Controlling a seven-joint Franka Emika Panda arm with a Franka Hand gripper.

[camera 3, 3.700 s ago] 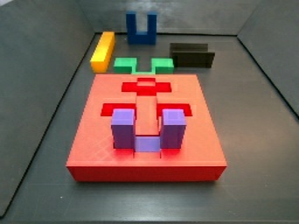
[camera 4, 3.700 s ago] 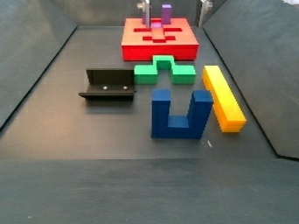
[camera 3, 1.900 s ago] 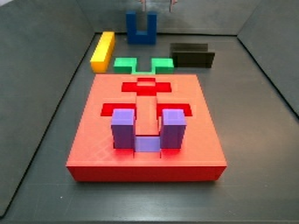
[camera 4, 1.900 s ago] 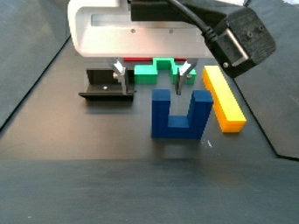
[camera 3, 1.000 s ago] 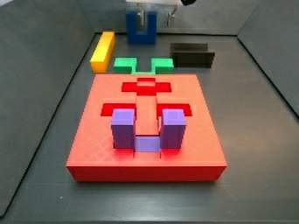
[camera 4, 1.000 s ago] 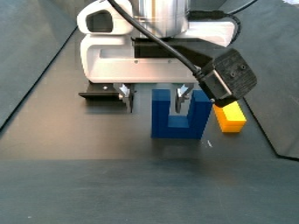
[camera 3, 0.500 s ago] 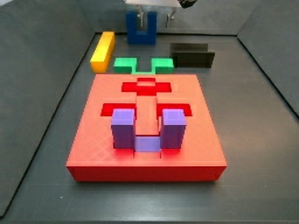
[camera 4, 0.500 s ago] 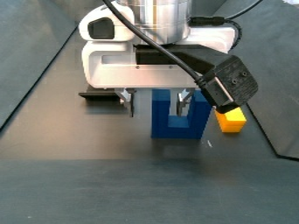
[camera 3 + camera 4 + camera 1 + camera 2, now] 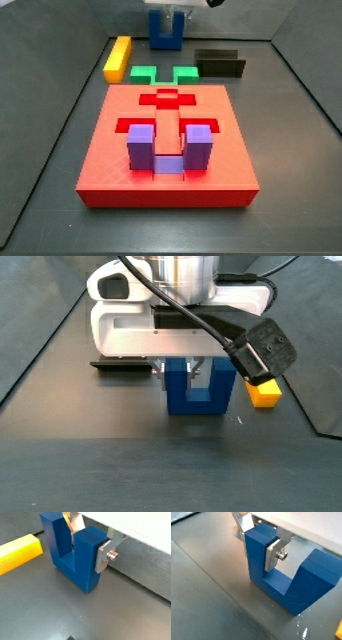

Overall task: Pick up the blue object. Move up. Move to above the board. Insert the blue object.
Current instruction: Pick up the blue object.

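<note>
Tool [image 9: 189, 374] is lowered at the far end of the table [image 9: 287, 150], clamped on one prong of the blue object [image 9: 75, 554], silver fingers [image 9: 274, 554] pressed on either side. Board [image 9: 107, 165] lies well apart; a purple U-block [image 9: 166, 148] is seated in one recess.

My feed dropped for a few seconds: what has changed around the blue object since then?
The gripper came down over the blue object, and its fingers now straddle one prong. The block still stands on the floor. The board, purple block, yellow bar, green block and fixture stayed put.
</note>
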